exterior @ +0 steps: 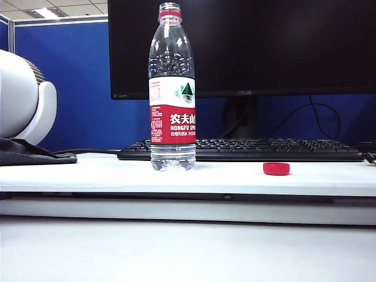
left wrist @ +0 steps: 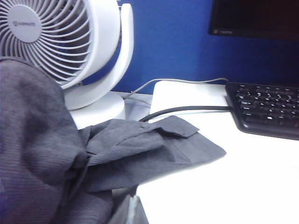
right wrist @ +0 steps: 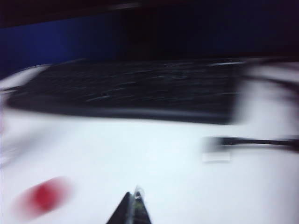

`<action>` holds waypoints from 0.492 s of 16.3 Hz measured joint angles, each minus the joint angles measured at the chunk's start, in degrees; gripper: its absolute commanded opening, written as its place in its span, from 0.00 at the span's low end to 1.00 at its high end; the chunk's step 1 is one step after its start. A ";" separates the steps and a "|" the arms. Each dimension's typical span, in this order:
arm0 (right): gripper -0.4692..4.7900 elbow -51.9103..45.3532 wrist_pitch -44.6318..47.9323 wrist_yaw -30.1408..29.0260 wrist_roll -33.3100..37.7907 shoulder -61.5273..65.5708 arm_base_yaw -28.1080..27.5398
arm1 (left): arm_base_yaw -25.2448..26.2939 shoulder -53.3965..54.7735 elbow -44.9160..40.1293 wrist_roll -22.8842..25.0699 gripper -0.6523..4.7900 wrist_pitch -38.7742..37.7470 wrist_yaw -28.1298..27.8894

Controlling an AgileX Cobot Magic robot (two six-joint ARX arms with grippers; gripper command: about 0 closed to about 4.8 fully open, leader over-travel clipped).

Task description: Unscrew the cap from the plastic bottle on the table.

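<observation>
Red and off its bottle [exterior: 172,88], the cap [exterior: 276,168] lay on the desk [exterior: 88,173], well apart from my right hand [right wrist: 133,205], tips pressed together. My left hand [left wrist: 133,210] was closed too, beside grey cloth [left wrist: 56,154].

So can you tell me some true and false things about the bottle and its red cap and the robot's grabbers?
1. The cap is screwed on the plastic bottle. False: it lies on the table, off to the bottle's right.
2. The bottle stands upright in front of the keyboard. True.
3. The right gripper holds the cap. False: its jaws are shut on nothing, and the cap lies apart from it on the table.
4. A white fan stands behind a grey cloth. True.
5. The left gripper grips the bottle. False: it shows in no view, it is shut, and nothing touches the bottle.
</observation>
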 measured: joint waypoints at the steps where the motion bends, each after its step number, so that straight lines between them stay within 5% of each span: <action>1: 0.09 0.00 0.15 -0.07 0.02 -0.02 -4.17 | 0.00 0.00 0.00 0.00 0.11 -0.13 0.00; 4: 0.09 0.00 0.09 -4.02 0.07 -0.02 -18.91 | 0.00 0.00 0.00 0.00 0.11 -0.33 0.02; 8: 0.09 0.00 0.22 -9.84 0.02 -0.02 -27.12 | 0.00 0.00 0.00 0.00 0.11 -0.35 0.00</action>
